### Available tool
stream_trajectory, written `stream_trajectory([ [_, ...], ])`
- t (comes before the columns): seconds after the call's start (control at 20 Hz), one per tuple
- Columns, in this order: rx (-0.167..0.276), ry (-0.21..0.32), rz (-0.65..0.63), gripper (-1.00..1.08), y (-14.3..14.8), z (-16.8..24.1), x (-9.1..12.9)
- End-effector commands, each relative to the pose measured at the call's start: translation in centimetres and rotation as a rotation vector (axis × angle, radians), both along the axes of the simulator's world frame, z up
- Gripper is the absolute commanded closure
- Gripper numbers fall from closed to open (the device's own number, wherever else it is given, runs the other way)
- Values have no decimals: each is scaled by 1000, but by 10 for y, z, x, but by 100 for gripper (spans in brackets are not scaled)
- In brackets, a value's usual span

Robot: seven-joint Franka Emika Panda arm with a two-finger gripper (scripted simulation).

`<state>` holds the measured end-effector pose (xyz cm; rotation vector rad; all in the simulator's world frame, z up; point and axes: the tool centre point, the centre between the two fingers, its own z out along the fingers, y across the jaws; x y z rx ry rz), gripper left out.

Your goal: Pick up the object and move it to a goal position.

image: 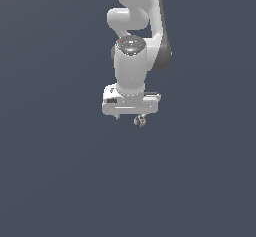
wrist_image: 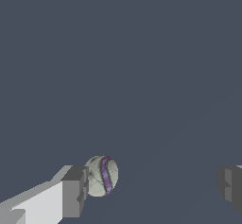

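The flat slate-grey bench (image: 55,181) fills nearly the whole exterior view, bare and even from edge to edge. Down from the top centre of that frame comes the white arm (image: 135,11), its links stacked one under another, with a dark grey band on the side toward the exterior view's right. On the joint in the upper middle sits a round grey cap (image: 131,45) marked with small red and green dots. Below it, just above the frame's centre, the wide white hand body (image: 131,102) lies crosswise.

The end effector (wrist_image: 153,184) stands open — in the wrist view its two grey fingers are well apart, one pad (wrist_image: 74,192) on a white finger and the other (wrist_image: 230,183) cut off by the frame's edge, with plain bench between them.

The object (wrist_image: 102,175), a small roundish ball, pale grey-tan with a purple stripe, sits right against the pad of the white finger — touching or just beside it, I cannot tell which. In the exterior view the ball peeks out just under the hand, slightly right of centre.
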<state>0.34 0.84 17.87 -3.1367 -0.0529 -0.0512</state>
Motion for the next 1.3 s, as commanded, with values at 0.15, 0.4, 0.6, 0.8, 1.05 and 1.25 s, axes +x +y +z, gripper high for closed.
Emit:
stream_trajectory([
  [0.15,-3,3,-12,-92,-6,-2,-1],
  [0.4,-16,14,-62,-92,-30,-10,-4],
  [0.6,-17,14,-64,-92,-31,-10,-4],
  [0.8,-17,14,-70,-92,-31,-10,-5],
  [1.05,-15,15,-103,-92,-29,-12,-6],
  [1.25,-12,16,-150,-92,-25,-16,-8],
])
